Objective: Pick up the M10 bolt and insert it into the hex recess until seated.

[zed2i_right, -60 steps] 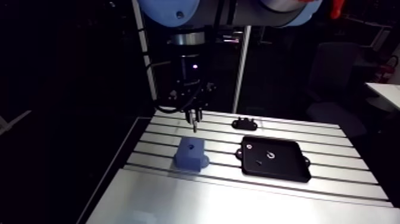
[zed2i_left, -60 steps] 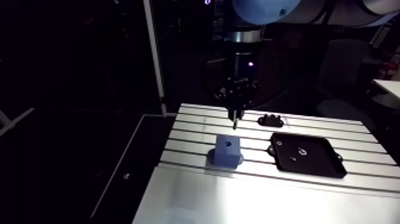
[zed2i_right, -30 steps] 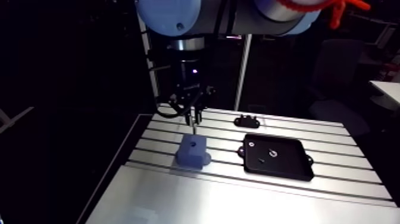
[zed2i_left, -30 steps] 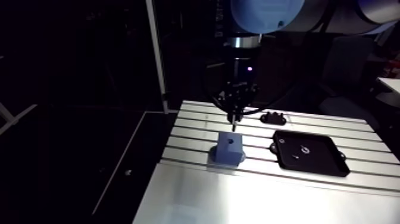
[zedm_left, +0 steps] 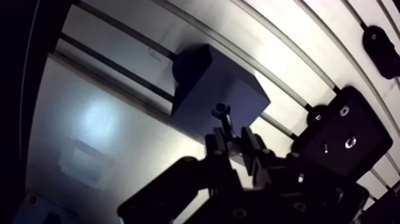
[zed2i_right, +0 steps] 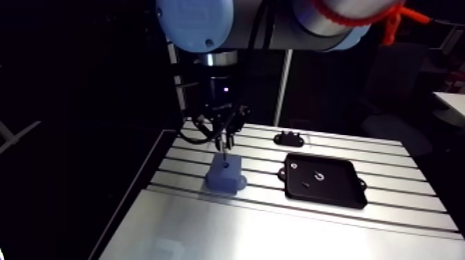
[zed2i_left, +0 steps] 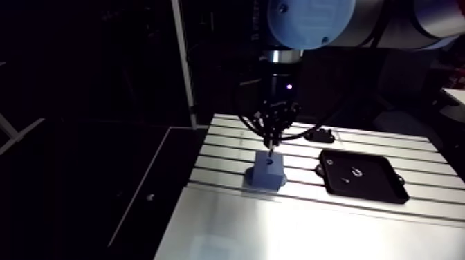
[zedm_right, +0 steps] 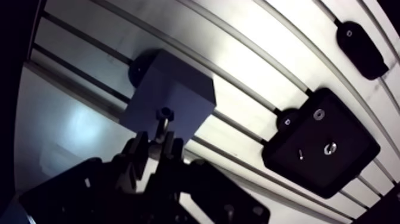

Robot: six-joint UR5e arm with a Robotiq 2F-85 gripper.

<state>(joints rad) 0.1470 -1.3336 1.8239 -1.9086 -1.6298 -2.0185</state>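
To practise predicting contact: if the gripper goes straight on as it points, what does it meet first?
Probably the blue block, top face, via the bolt the gripper holds; depth unclear.

Slim dark bolt (zedm_right: 161,122), upright, lower end over blue-grey block (zedm_right: 178,89).

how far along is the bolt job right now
Done: the bolt is picked up and clamped in the gripper. In hand: it hangs end-down over the top face of the blue block, at the recess. Whether its end has entered cannot be told. Left: press it down until seated, then let go. The black tray beside the block plays no part.
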